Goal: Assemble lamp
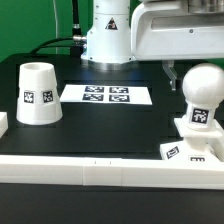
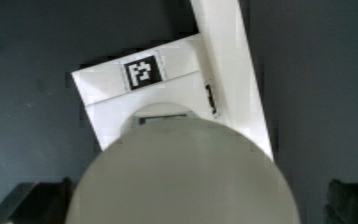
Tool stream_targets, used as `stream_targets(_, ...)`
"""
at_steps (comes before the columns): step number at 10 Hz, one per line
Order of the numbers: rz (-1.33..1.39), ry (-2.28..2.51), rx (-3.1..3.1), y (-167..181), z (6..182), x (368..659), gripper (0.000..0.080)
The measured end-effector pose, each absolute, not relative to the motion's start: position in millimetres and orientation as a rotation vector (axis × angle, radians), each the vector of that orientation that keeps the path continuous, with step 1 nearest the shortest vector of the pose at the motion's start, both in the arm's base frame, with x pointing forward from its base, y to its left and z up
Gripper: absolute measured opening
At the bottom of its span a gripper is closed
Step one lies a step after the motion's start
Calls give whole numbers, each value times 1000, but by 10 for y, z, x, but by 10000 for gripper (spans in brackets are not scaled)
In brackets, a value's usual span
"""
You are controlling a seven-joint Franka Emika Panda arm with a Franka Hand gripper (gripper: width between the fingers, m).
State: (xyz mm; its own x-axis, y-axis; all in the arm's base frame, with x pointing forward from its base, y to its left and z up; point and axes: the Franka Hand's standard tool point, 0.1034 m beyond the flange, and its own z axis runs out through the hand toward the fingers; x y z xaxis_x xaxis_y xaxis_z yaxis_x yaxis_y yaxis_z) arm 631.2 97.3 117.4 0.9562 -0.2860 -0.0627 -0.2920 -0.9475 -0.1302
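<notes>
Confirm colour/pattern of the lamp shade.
Plain white shade, with two black-and-white square tags on its side. The exterior view shows it best.

On the black counter (image 1: 120, 125), the white tapered cup-like shade (image 1: 38, 92) stands at the exterior view's left, the flat white marker board (image 1: 105, 95) mid-counter, the white rounded bulb (image 1: 203, 88) upright on the flat square white base (image 1: 200, 145) at the right; a long white rail (image 1: 90, 168) lies before all
</notes>
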Motion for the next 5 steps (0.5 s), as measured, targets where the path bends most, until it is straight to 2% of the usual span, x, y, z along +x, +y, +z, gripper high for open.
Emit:
stream_targets(3,41,102,-3000,963,1172,6313,699)
stream_targets(5,-29,-366,-3042,965,1177,6349,699)
